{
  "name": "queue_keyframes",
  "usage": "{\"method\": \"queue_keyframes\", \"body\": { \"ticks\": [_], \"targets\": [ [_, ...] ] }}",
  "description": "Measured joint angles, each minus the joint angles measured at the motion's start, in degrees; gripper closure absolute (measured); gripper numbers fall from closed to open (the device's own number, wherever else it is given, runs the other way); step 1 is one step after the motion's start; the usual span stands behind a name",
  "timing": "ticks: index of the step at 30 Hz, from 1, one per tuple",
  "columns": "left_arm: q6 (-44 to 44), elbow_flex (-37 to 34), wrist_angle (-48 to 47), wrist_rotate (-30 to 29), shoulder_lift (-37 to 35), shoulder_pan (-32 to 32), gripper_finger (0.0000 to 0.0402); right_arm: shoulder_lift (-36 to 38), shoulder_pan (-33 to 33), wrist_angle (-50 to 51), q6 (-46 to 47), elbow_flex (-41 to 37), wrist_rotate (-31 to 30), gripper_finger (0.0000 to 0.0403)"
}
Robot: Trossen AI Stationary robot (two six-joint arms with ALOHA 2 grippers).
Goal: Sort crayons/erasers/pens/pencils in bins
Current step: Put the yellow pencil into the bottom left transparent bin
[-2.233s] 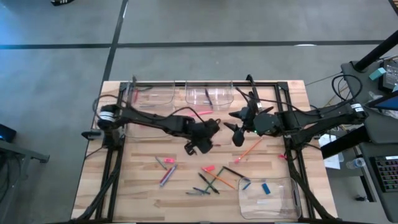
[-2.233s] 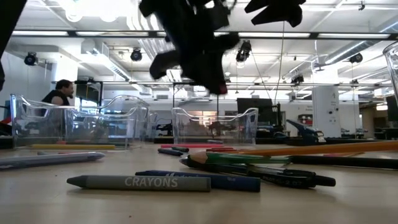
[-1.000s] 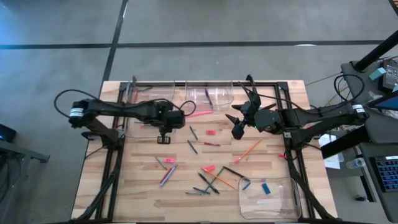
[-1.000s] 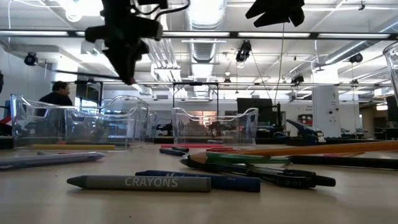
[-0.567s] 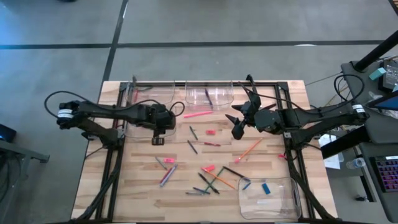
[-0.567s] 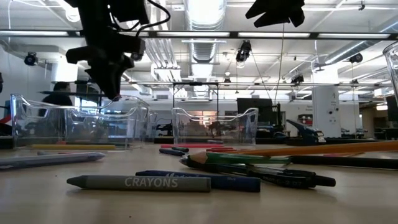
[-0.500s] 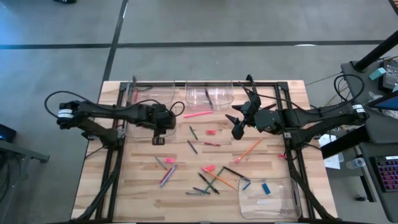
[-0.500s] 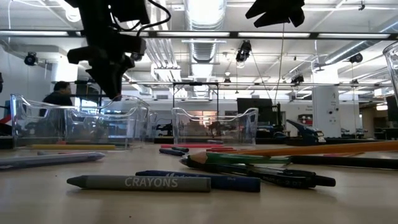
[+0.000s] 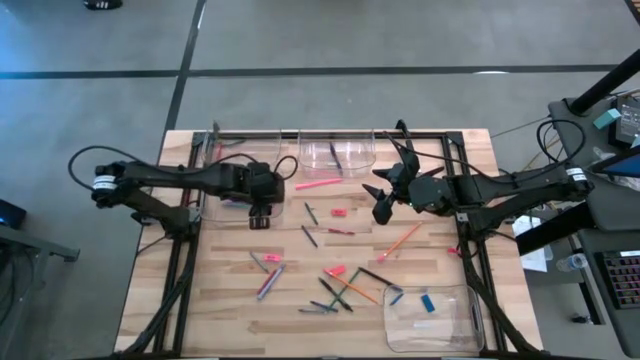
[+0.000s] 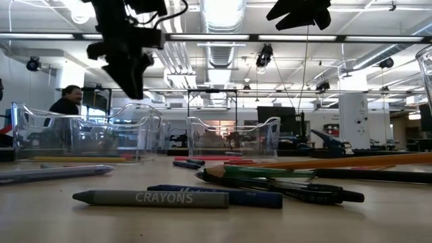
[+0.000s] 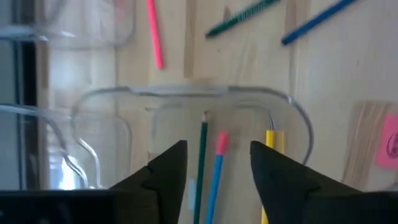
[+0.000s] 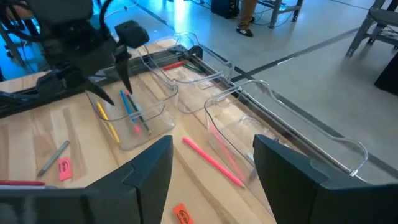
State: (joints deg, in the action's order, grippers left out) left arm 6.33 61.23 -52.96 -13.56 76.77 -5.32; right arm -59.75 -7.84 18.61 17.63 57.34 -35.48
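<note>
The left end effector [image 9: 261, 207] hovers with its fingers apart and empty above a clear rectangular plastic bin [image 11: 298, 115] at the wooden worktop's [image 9: 220, 300] far left. Inside lie a green pencil [image 11: 201, 163], a blue pencil with pink eraser tip [image 11: 216, 167] and a yellow pencil [image 11: 271, 142]. The right end effector [image 9: 381, 203] waits mid-worktop, fingers apart, empty.
</note>
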Motion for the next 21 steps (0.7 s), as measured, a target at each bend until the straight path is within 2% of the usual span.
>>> {"method": "queue_keyframes", "body": {
  "ticks": [4,10,17,21],
  "targets": [
    [-0.06,4.21,0.00,0.00,-0.02,0.02,0.0215,-0.04,0.00,0.00,0.70,-0.02,0.02,0.0191],
    [-0.15,12.31,1.97,0.09,-0.11,0.15,0.0212,-0.04,0.00,-0.01,1.35,-0.02,0.04,0.0191],
    [-0.06,14.35,15.01,2.04,-0.05,0.17,0.0212,-0.04,0.00,-0.02,1.42,-0.02,0.07,0.0191],
    [-0.04,13.77,21.12,4.59,1.44,0.20,0.0212,-0.04,0.00,-0.02,1.26,-0.02,3.16,0.0191]
  ]
}}
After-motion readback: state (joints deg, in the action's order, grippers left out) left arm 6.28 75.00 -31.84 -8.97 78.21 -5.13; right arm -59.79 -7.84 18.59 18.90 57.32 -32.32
